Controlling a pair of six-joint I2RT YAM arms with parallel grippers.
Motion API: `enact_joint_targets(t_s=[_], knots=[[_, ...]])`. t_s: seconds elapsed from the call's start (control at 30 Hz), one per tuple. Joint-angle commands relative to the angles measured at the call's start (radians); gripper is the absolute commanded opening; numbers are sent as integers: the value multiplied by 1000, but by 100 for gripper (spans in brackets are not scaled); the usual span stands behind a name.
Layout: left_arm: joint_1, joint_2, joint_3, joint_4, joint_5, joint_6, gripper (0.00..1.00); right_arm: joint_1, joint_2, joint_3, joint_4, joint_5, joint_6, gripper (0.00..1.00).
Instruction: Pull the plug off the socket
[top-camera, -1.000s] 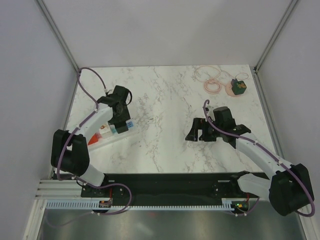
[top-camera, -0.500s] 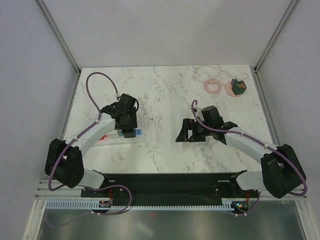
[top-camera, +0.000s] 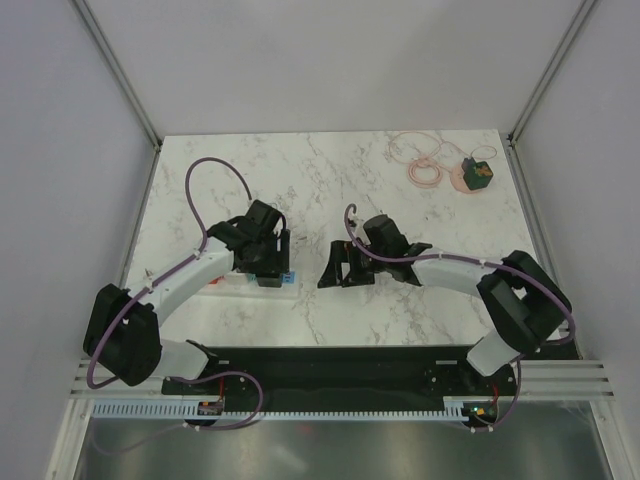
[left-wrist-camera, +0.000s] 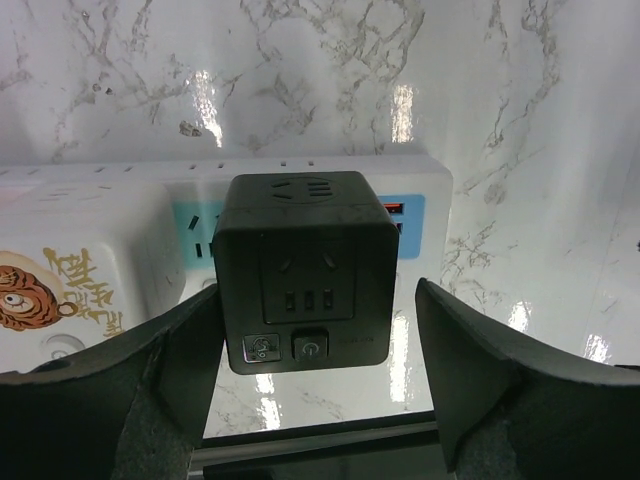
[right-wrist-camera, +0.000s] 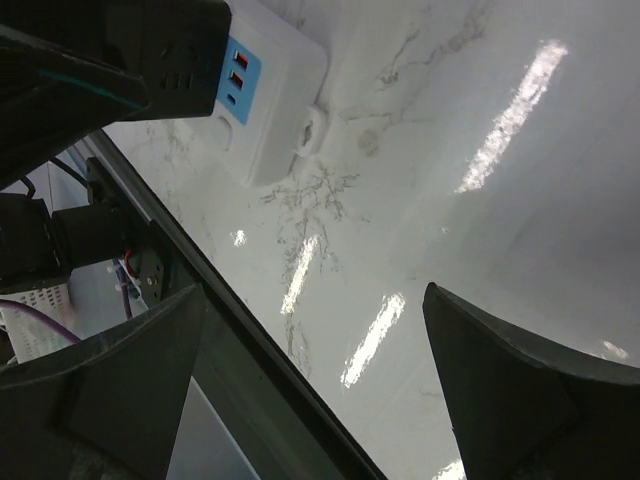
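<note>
Since a second ago both arms have swung in toward the middle of the table (top-camera: 400, 210), and the socket (top-camera: 245, 283) has come along under the left gripper (top-camera: 270, 262). It was diagonal and now lies roughly level.

The right gripper (top-camera: 336, 272) sits just beside the socket's blue end. It's spread wide, with nothing between its fingers (right-wrist-camera: 520, 390).

The plug (left-wrist-camera: 305, 270) is a black cube, seated upright on the socket near that blue end. The left fingers (left-wrist-camera: 500, 370) bracket it. The left one looks to be touching the cube's side. On the right I see a thin sliver of white. The socket travelled with the gripper, so I read it as clamped on the plug, though not firmly proven.

Handling, my read:
- **Plug:** It's hard, rigid plastic with smooth faces, so it could slip under a light squeeze. I'd grip two opposite side faces, low, near the socket. I'd stay off the face with the small buttons.
- **Socket:** It's light and stiff, and it'll lift with the plug unless pinned. I'd have the right gripper press on the bare white top just beside the plug, at the blue end.
- **Pull:** Straight away from the socket's face, with no twisting, since the prongs would bind.
</note>
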Motion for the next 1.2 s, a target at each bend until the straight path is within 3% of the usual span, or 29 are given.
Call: enact_joint_targets(t_s=[0.0,0.13,0.27,0.5,0.97,1.17], knots=[[-5,15,24,3,39,40,82,34,69,70,155,-27,26,98],[-5,31,17,9,26,44,75,54,165,110,299,-86,61,95],[-5,25,11,8,13,46,67,75,245,154,334,-110,75,85],[-5,23,4,9,5,49,53,100,301,179,373,-125,65,52],[-5,-6,-15,8,29,31,45,106,393,232,388,-132,17,34],[-5,-11,-23,3,36,29,42,108,449,220,497,-152,71,30]])
